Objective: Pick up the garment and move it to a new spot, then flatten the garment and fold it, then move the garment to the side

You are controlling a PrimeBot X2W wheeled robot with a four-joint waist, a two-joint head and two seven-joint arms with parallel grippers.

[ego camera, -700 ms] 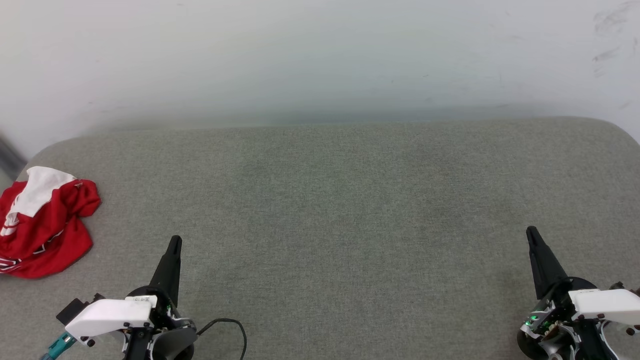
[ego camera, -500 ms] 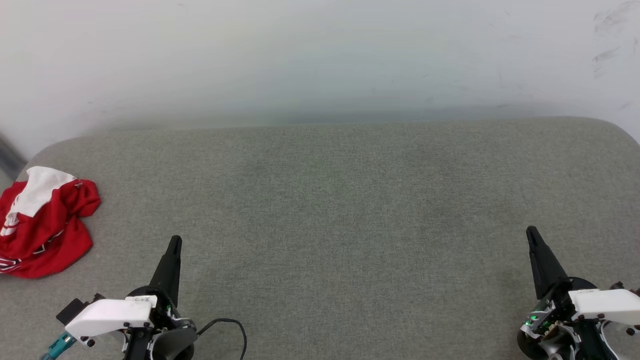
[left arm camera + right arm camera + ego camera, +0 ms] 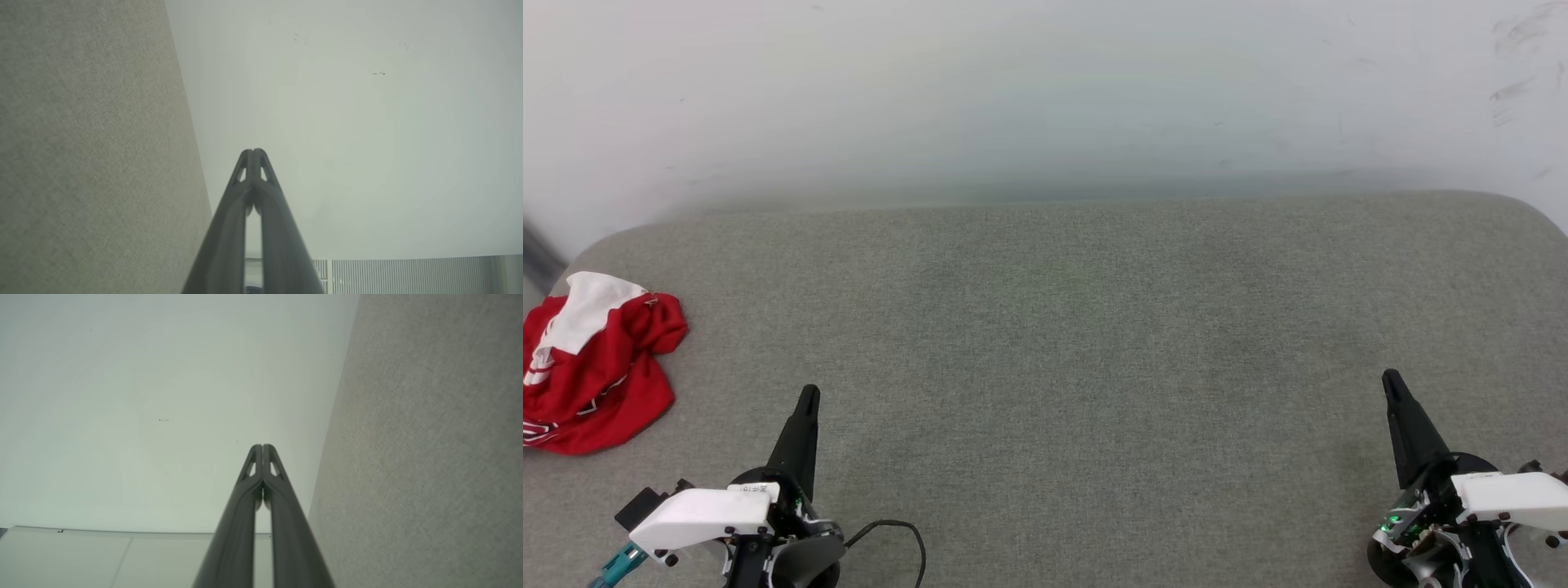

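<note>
Item: the garment (image 3: 600, 367), crumpled red-and-white heap at nine o'clock on my table (image 3: 1078, 327), light, soft, limp by my judgement, best pinched at a raised fold; my left gripper (image 3: 808, 394) and right gripper (image 3: 1390, 378), fingers together, empty.

The garment (image 3: 596, 367) lies crumpled, its left part cut off by the head view's left edge; folds hide its front, and the white marks near its bottom are too small to read. The left arm (image 3: 698, 514) and right arm (image 3: 1503, 494) run off the bottom edge, the right one off the right edge too; in the wrist views the bases of the left fingers (image 3: 229, 228) and right fingers (image 3: 286, 531) are blurred and cut by the bottom edge.
</note>
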